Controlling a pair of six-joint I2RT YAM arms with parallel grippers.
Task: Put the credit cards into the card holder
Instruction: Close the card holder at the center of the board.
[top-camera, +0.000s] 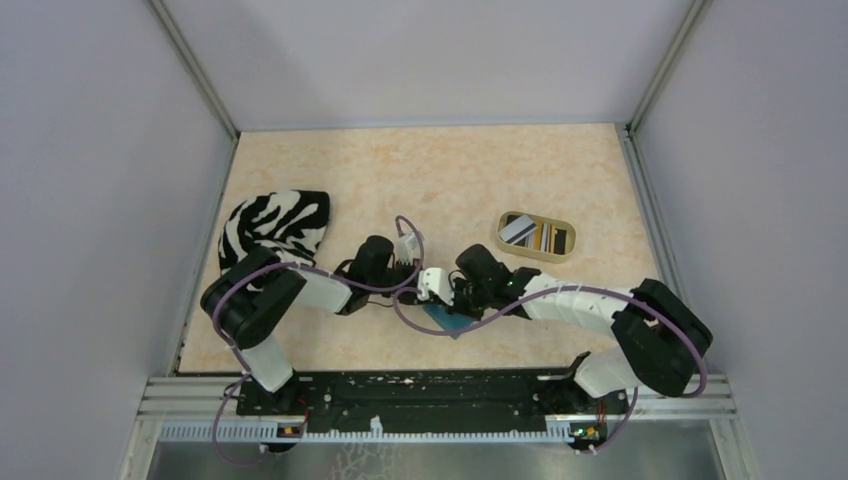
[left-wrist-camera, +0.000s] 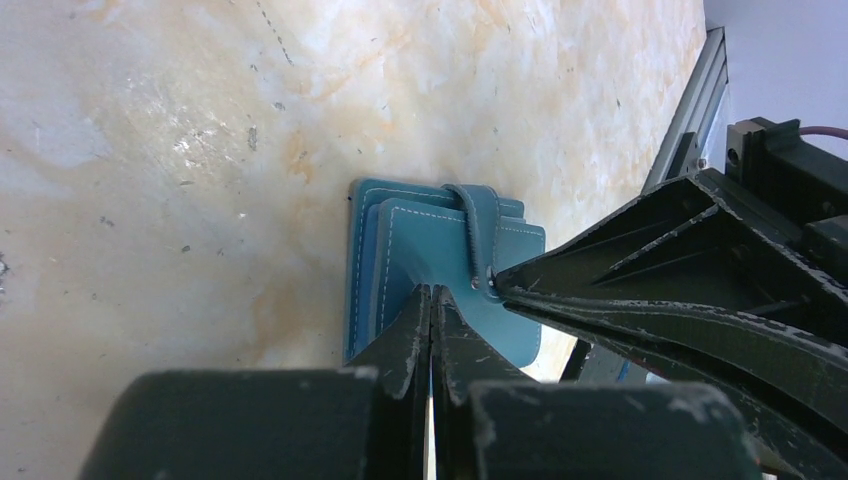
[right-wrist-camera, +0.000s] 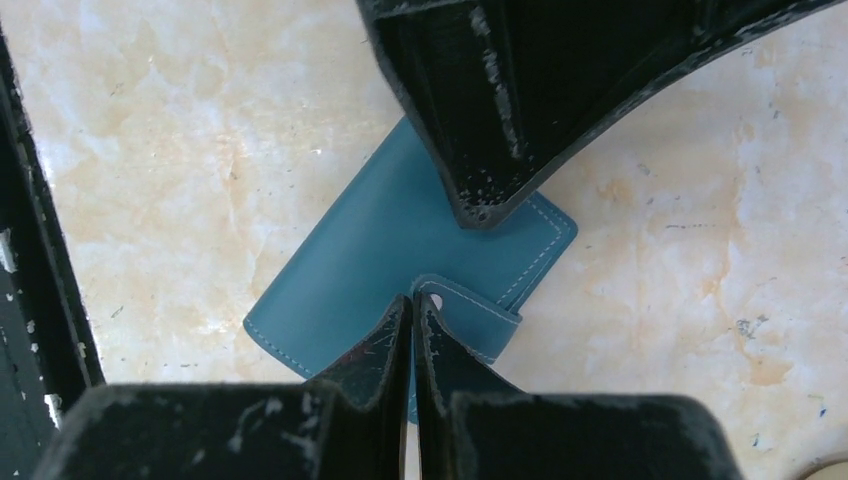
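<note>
The card holder (left-wrist-camera: 430, 260), a teal-blue wallet, lies folded flat on the table with its strap (left-wrist-camera: 481, 225) across it. My left gripper (left-wrist-camera: 432, 292) is shut, and its tips rest on the holder's cover. My right gripper (right-wrist-camera: 413, 300) is shut too, with its tips at the snap tab (right-wrist-camera: 470, 305); nothing shows between its fingers. In the top view both grippers (top-camera: 440, 298) (top-camera: 460, 302) meet over the card holder (top-camera: 447, 322) near the table's front middle. The credit cards (top-camera: 521, 230) lie in a beige oval tray (top-camera: 537, 254) to the right of the grippers.
A zebra-striped cloth (top-camera: 276, 228) lies at the left of the table, behind the left arm. Grey walls and metal rails (top-camera: 650, 215) close in the table on three sides. Purple cables (top-camera: 440, 315) loop around both wrists.
</note>
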